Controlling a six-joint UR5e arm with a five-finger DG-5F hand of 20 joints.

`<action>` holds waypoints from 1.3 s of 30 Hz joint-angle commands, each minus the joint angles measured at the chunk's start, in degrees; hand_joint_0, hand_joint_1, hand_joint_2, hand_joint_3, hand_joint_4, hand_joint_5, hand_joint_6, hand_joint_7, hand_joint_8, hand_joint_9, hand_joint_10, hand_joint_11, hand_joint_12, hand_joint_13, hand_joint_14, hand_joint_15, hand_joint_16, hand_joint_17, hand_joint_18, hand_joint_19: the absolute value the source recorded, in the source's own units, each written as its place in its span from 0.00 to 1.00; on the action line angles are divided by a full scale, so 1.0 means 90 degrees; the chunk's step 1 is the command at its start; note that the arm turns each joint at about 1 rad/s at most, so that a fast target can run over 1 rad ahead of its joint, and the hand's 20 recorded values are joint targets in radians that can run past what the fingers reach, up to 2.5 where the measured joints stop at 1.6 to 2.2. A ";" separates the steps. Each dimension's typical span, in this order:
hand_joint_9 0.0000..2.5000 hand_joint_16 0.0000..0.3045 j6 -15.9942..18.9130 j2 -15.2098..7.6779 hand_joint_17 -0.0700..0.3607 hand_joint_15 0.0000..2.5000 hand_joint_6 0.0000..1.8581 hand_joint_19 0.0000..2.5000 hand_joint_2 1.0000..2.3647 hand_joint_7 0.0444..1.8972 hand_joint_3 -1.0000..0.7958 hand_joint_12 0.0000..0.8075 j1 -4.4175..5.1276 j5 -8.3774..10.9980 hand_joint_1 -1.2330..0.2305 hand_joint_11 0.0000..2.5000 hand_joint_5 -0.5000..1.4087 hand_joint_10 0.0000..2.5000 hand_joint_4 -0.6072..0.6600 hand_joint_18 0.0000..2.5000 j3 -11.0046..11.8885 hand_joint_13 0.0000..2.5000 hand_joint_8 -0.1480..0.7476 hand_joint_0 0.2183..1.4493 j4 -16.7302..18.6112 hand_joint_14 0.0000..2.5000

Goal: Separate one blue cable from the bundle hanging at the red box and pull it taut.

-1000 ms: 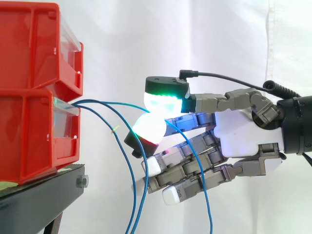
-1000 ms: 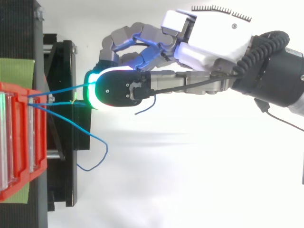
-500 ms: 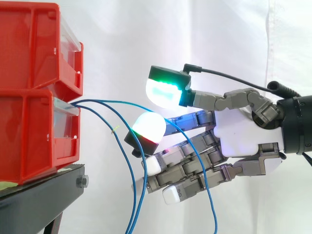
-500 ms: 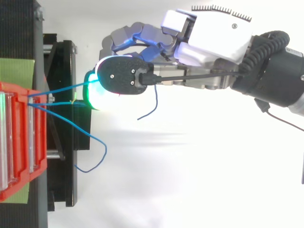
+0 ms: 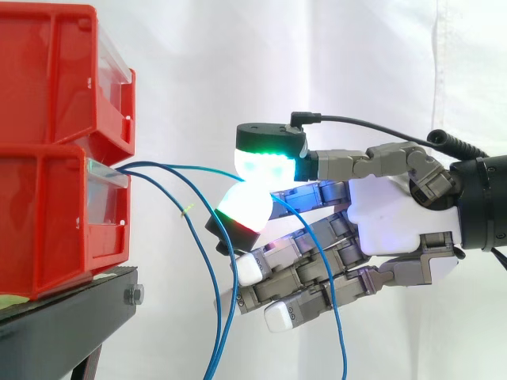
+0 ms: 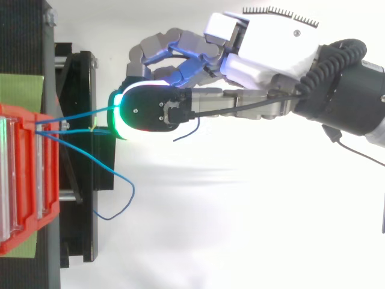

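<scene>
Thumb pad [image 5: 269,165] is back down vs half a second ago, when it sat lifted clear with a gap. It now meets the upper finger pad [image 5: 247,207], same as one second ago. Hand [image 5: 396,222] hasn't shifted otherwise, and the palm is at the same spot in the top view.

Hand state: pinching the blue cable [image 5: 186,166] between the thumb and that finger pad. The other fingers are loosely bent below and touch nothing I can confirm.

Cable path: it exits the front of the lower red bin [image 5: 55,229], runs across in a shallow arc to the pinch, so it's close to straight but not dead taut. Past the pinch, its tail drops in front of the fingers toward the bottom edge of the side view. From above, the free end curls just beside the thumb.

Other blue cables [image 6: 90,159] come out of the same bin front and hang slack, one of them right by the fingertips. One loops out beside the black stand [image 5: 71,317]. One strand carries a small yellow-green mark.

Upper red bin [image 5: 55,79] is stacked on the lower one, white curtain [image 5: 238,55] behind.
</scene>
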 commanded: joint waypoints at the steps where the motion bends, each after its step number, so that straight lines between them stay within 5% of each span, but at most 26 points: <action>1: 0.33 0.14 -0.0001 0.0000 0.39 0.06 0.48 0.19 0.02 0.55 0.45 0.37 0.0000 0.0000 0.35 0.26 0.15 0.01 0.46 0.23 -0.0001 0.18 0.46 0.37 0.0000 0.00; 9: 0.34 0.14 -0.0021 -0.0010 0.39 0.06 0.48 0.18 0.00 0.50 0.29 0.37 0.0000 0.0000 0.33 0.30 0.15 0.01 0.51 0.24 -0.0001 0.19 0.45 0.41 -0.0010 0.00; 25: 0.44 0.14 -0.0001 0.0000 0.38 0.09 0.48 0.16 0.00 0.50 0.29 0.36 0.0000 0.0000 0.35 0.58 0.14 0.00 0.53 0.24 -0.0001 0.21 0.45 0.40 0.0000 0.00; 39: 0.41 0.12 -0.0197 0.0117 0.36 0.24 0.48 0.18 0.00 0.48 0.29 0.33 -0.0020 0.0000 0.35 0.60 0.14 0.00 0.53 0.26 0.0009 0.31 0.46 0.41 -0.0049 0.01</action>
